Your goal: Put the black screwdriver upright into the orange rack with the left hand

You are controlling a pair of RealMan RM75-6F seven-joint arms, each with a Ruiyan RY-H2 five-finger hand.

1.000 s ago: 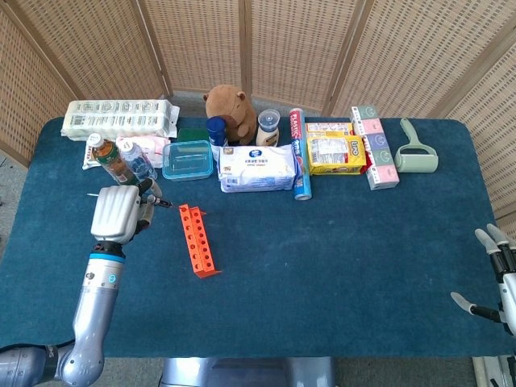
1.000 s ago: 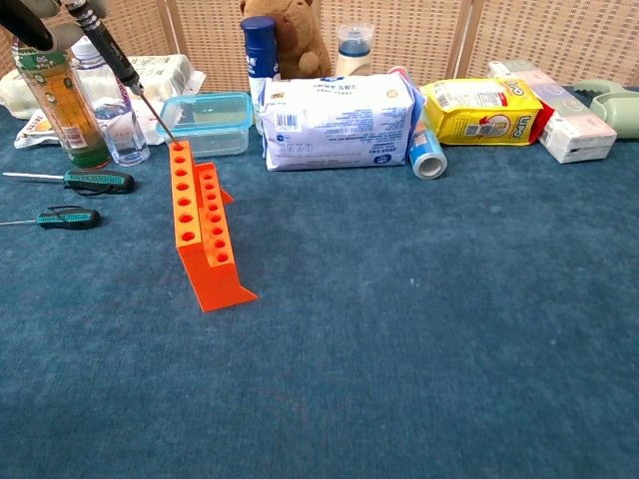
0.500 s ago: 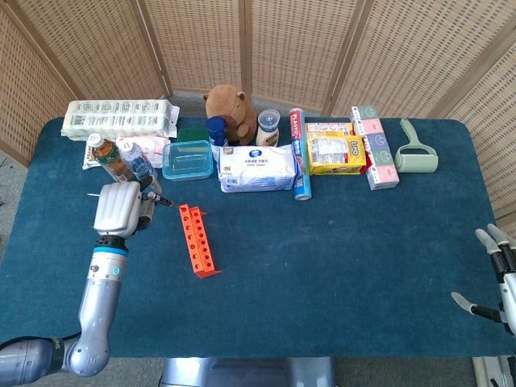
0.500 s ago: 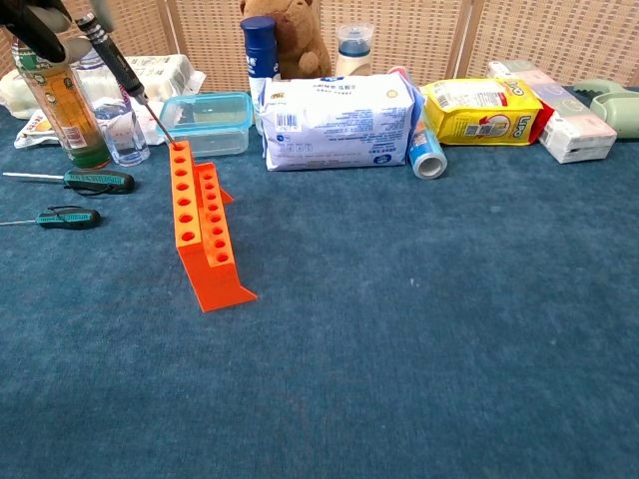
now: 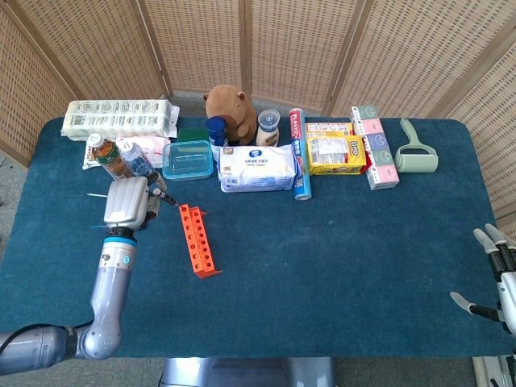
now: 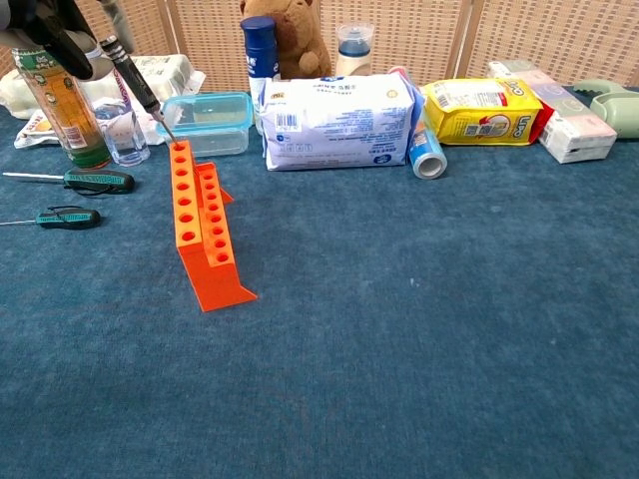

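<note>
Left robot hand point(image 5: 127, 203): grips the black screwdriver point(image 6: 133, 80) by its handle, fingertips pinching its top end, just left of the orange rack's far end.
Black screwdriver: tilted, handle up and to the left, metal tip down at the farthest hole of the orange rack point(image 6: 202, 228); whether the tip is inside the hole cannot be told.
Orange rack: stands on the blue worktop point(image 5: 339, 258), two stepped rows of holes, all the others empty.
Right robot hand point(image 5: 493, 274): at the near right edge, fingers spread, holding nothing.
Clear lidded box point(image 6: 207, 122): just beyond the rack; contents cannot be told.
Two green-handled screwdrivers point(image 6: 85, 181): lying flat, left of the rack.
</note>
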